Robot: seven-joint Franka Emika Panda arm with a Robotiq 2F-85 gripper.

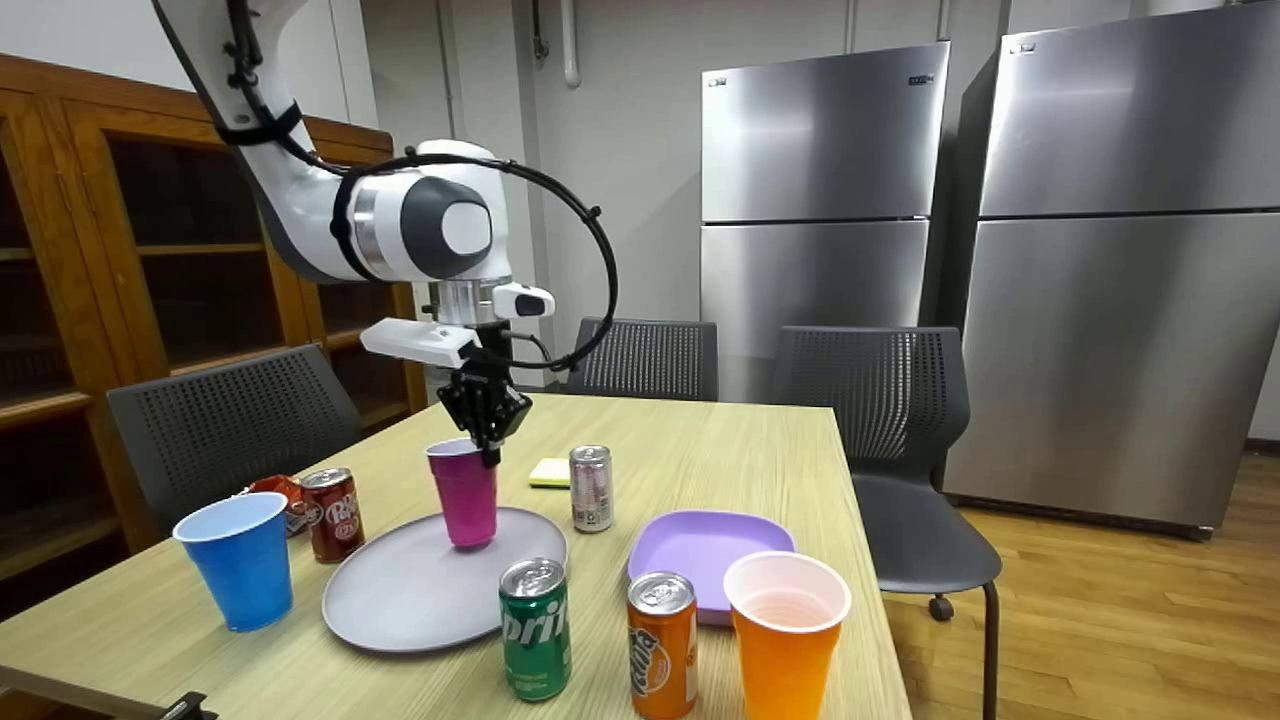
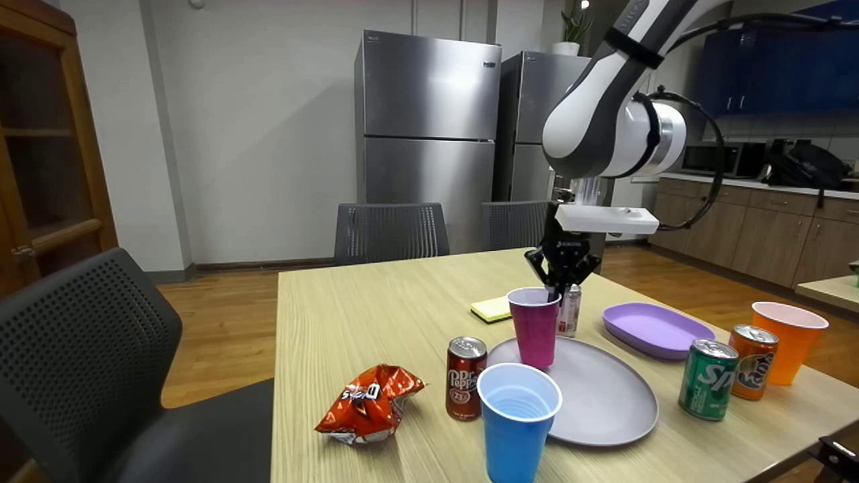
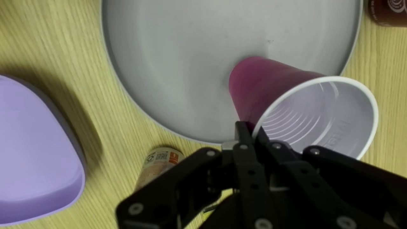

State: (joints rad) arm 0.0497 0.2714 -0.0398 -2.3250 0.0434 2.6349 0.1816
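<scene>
I have the gripper [image 3: 250, 128] clamped on the magenta cup [image 1: 463, 500] at its rim, over the gray plate [image 1: 420, 600]; I can't tell whether they touch. In both exterior views, the Dr Pepper can [image 1: 332, 515] stands left of the plate, the purple dish [image 1: 700, 552] right.

Kitchen with refrigerators [image 1: 820, 150], microwave [image 2: 704, 159].

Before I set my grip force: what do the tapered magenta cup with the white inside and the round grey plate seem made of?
Tapered magenta cup: likely thin, glossy plastic, judging by moulded rings and sharp highlights inside. Round grey plate: matte-looking, perhaps plastic, from its even colour and soft shading; ceramic remains possible.
</scene>
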